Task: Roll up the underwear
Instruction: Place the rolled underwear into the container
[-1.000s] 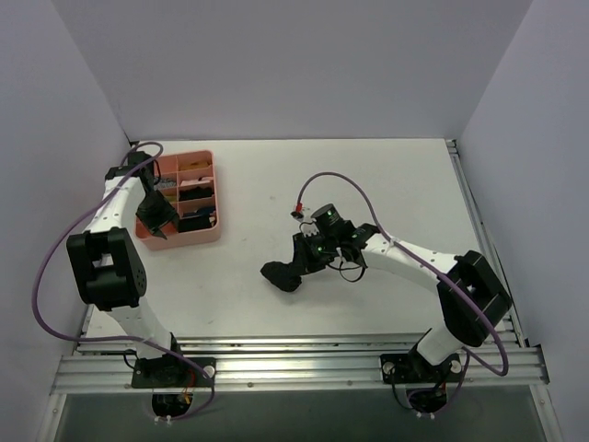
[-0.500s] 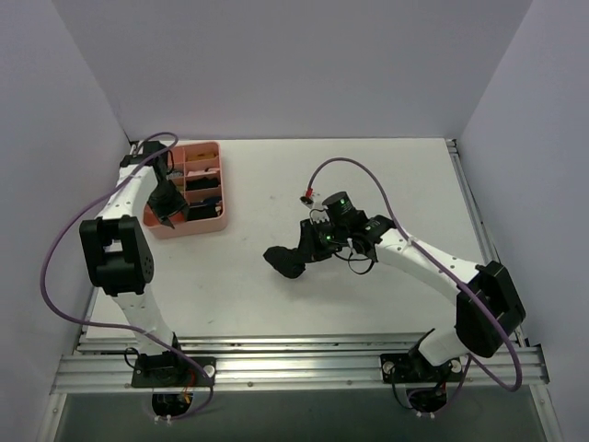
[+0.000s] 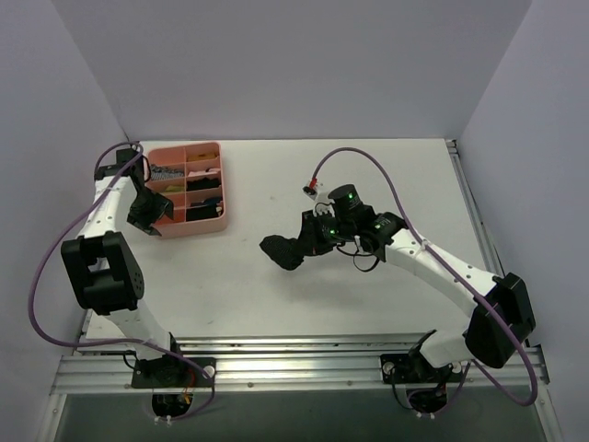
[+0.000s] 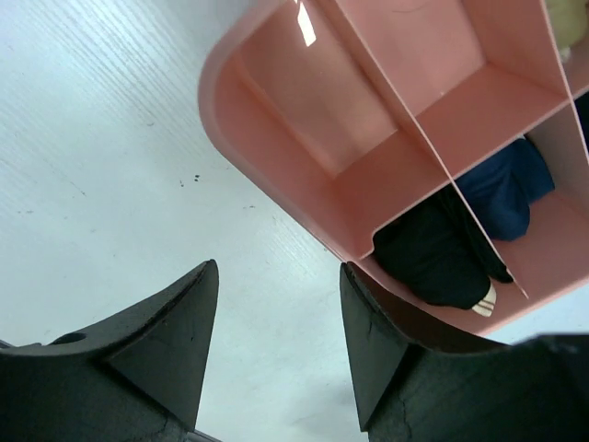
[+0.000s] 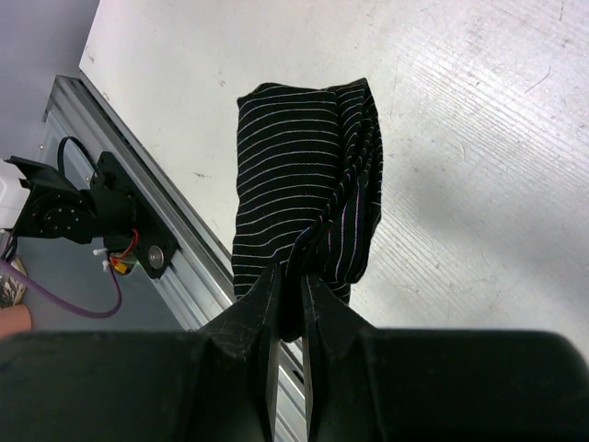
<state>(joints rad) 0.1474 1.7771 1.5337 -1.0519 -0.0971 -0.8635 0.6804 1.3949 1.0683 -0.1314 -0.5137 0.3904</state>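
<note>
The right gripper (image 5: 291,293) is pinched tight on a fold of the underwear (image 5: 304,175), a bunched black garment with thin pale stripes. The garment sits near the middle of the white table (image 3: 276,175), just left of that gripper and well apart from the pink tray (image 4: 276,175) at the far left. Whether its lower end touches the table I cannot tell. The left gripper (image 4: 278,269) hovers beside the tray's near left corner with its jaws spread and only bare table between them. A black bundle (image 4: 433,258) and a blue bundle (image 4: 506,184) lie in neighbouring compartments.
</note>
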